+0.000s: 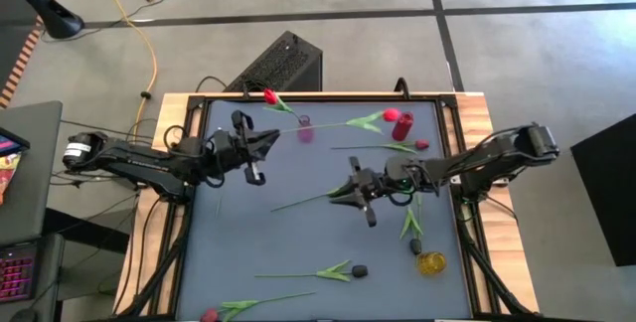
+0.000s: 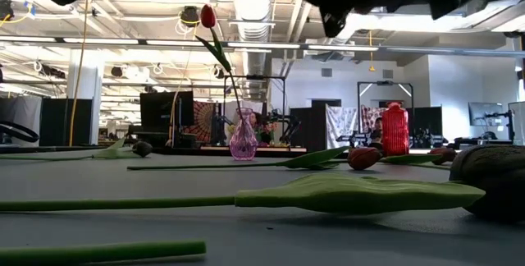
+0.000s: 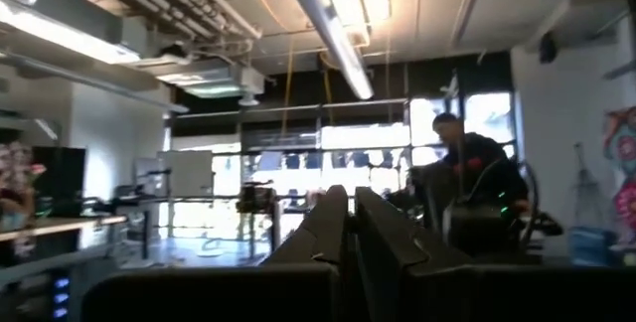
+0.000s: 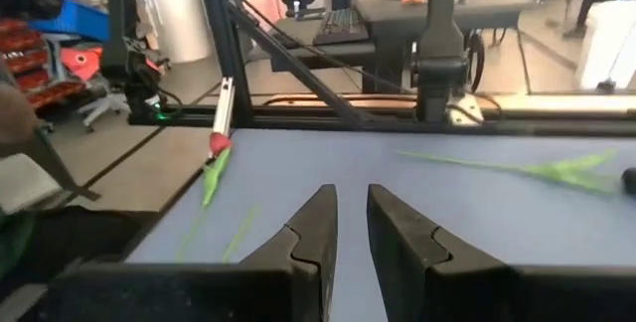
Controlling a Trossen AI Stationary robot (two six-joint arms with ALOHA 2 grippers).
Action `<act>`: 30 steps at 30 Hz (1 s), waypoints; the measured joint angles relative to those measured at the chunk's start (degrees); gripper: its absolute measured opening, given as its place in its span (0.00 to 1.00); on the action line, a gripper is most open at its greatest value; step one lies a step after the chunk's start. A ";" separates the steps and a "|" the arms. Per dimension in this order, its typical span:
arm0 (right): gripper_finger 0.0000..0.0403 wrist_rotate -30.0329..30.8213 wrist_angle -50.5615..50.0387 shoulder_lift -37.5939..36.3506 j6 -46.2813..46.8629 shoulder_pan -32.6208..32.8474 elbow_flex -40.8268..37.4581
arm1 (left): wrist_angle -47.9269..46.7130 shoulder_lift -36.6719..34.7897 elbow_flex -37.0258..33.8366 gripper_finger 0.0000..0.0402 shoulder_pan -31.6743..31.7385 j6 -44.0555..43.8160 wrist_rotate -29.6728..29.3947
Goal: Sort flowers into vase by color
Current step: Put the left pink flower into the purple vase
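A pink glass vase (image 1: 304, 129) (image 2: 244, 143) stands near the far edge with one red tulip (image 1: 270, 95) (image 2: 207, 16) leaning out of it. A red vase (image 1: 404, 126) (image 2: 394, 129) and a yellow vase (image 1: 430, 262) hold nothing. Several tulips lie flat on the mat: a red one (image 1: 368, 120), a maroon one (image 1: 422, 145), a black-headed one (image 1: 360, 271) and a red one at the near edge (image 1: 210, 314). My left gripper (image 1: 272, 142) (image 3: 350, 225) hovers left of the pink vase, shut and empty. My right gripper (image 1: 344, 192) (image 4: 352, 211) hangs over a green stem (image 1: 303, 201), open a little, touching nothing.
A leafy flower with a dark head (image 1: 413, 231) lies beside the right arm. Long stems and a leaf (image 2: 353, 192) stretch across the near mat. The wooden table rim (image 1: 477, 113) frames the grey mat. A person (image 3: 477, 178) shows in the room behind.
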 joint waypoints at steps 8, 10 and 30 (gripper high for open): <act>0.22 0.00 8.40 5.69 -4.92 -2.45 1.77 | 1.89 0.00 0.00 0.00 0.00 -3.28 2.12; 0.22 0.00 8.57 6.66 -6.13 -2.96 2.90 | 3.37 0.00 0.00 0.00 0.02 -4.47 4.11; 0.22 0.04 8.71 14.63 -16.68 -4.26 9.81 | 14.45 0.02 0.00 0.00 0.01 -11.33 20.55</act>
